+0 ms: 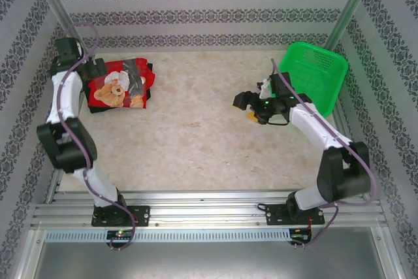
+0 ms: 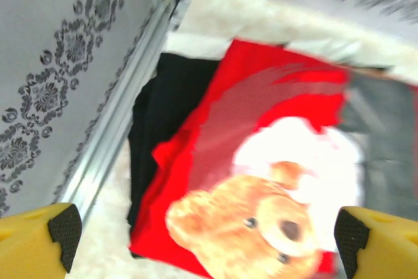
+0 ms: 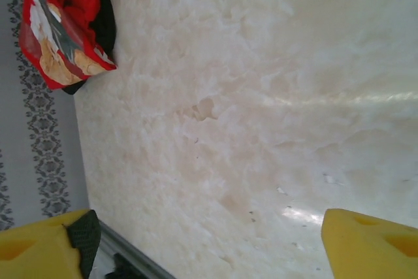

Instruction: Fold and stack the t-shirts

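I see the table [image 1: 196, 135] bare between my right gripper's [image 3: 209, 240] spread, empty jaws, with the green basket [image 1: 317, 73] to their right. The red t-shirt [image 2: 261, 161] lies atop the black t-shirt [image 2: 163, 109], just ahead of my left gripper's [image 2: 204, 233] wide, empty jaws.

Red t-shirt [image 1: 121, 86] stacked on black t-shirt [image 2: 163, 109], far left of the tabletop [image 1: 209, 135].
The red one lies on top, print side up, folded into a rough, slightly rumpled rectangle. It shows a brown teddy bear with a white patch by its head. The black one is plain and lies flat beneath it, its edges showing past the red cloth on the left side, along the near edge and at the far right corner. The stack sits close to the tabletop's left edge.
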